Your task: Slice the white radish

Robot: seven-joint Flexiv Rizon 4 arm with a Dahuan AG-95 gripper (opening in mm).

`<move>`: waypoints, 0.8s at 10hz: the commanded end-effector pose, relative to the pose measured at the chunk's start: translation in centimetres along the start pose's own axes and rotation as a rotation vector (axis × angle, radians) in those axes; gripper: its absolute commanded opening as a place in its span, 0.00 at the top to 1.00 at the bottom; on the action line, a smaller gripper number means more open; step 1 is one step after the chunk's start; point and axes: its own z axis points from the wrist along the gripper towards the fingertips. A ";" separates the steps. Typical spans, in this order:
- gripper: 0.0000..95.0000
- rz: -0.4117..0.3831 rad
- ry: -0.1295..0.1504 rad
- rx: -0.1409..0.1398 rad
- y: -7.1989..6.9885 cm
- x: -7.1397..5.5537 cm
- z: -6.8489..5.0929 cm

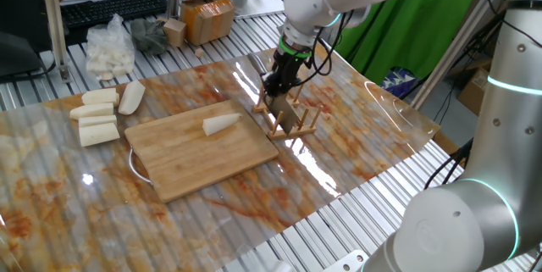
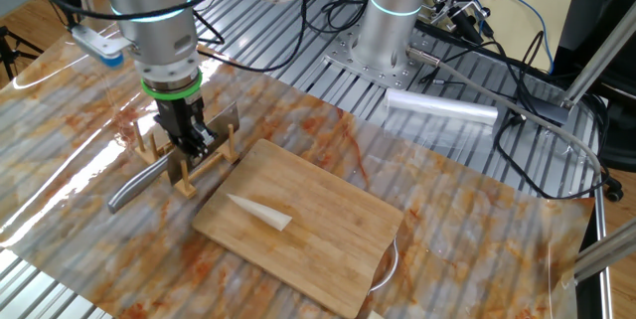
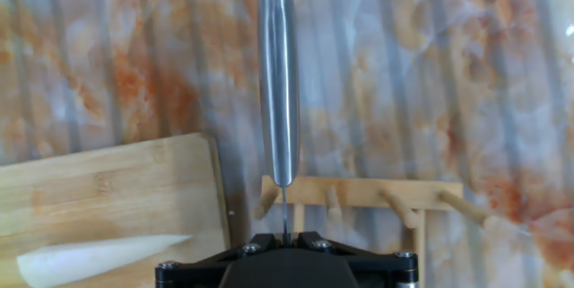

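- The end effector [image 2: 195, 142] points straight down over the wooden knife rack [image 2: 189, 165], its fingers pressed together on a knife [image 3: 277, 82]; in the hand view the steel handle runs up the middle of the picture away from the black body of the end effector at the bottom edge.
- In the other fixed view the handle [image 2: 134, 186] sticks out of the rack toward the near-left, low over the counter [image 2: 447, 210], while the flat blade [image 1: 289, 117] stands among the rack's pegs.
- The rack sits on the counter just beside the short end of the wooden cutting board [image 1: 203, 147], not on it.
- The white radish [image 1: 221, 124] lies flat on the board, near its middle, a cut-off tapered piece, well apart from the rack; seen from the other fixed view its pointed end faces the board's near edge.
- Beyond the board's far end from the rack, five blocky cream-white chunks [image 1: 100, 115] lie together on the counter.
- Further from the board, past those chunks, a clear plastic bag of white pieces [image 1: 110, 50] rests on the slatted surface.
- A cardboard box [image 1: 207, 16] stands to the right of that bag, off the marbled sheet.
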 end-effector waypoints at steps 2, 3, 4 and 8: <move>1.00 -0.043 0.032 -0.012 0.1 -0.2 -2.7; 1.00 -0.051 0.046 -0.009 0.1 -0.2 -4.2; 1.00 -0.054 0.050 -0.008 0.1 -0.2 -4.8; 1.00 -0.059 0.081 -0.007 1.4 0.1 -8.4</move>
